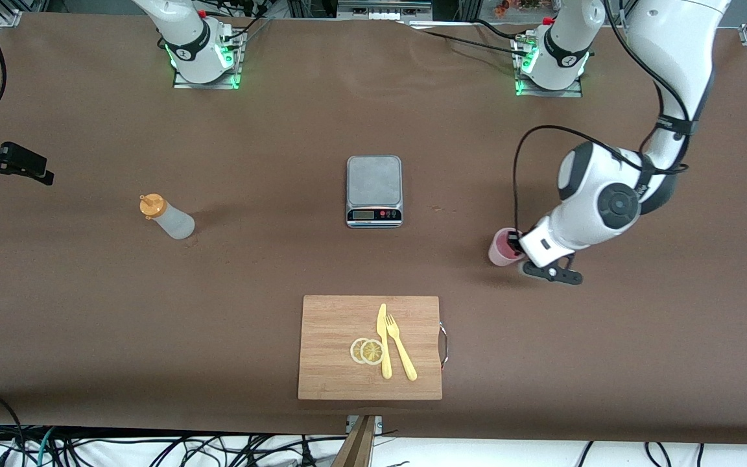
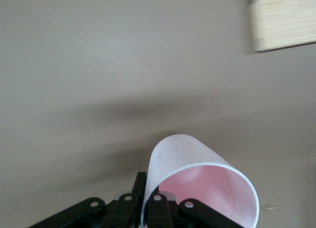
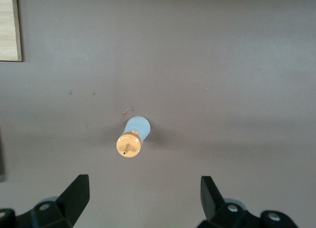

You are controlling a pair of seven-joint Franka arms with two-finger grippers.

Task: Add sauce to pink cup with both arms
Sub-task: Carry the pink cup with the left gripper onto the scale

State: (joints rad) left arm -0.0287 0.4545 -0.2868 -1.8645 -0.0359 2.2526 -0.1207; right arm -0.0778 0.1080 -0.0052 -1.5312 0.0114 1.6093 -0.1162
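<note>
Cutting board [image 1: 341,350] nearest, left gripper [image 1: 515,245] bent low clamping pink cup [image 1: 500,248], right gripper [image 3: 143,198] wide open above sauce [image 3: 132,137]

1. Your front view looks down from high across the table [image 1: 88,311], facing both arm bases along its top edge, and takes in the whole tabletop.
2. Your left wrist view sits close to the pink cup [image 2: 197,188], looking down onto the tabletop; a corner of the wooden cutting board [image 2: 284,20] shows at its edge, shared with the front view [image 1: 347,350].
3. Your right wrist view looks straight down from well above the sauce bottle [image 3: 132,138], which the front view also shows [image 1: 167,216].
</note>
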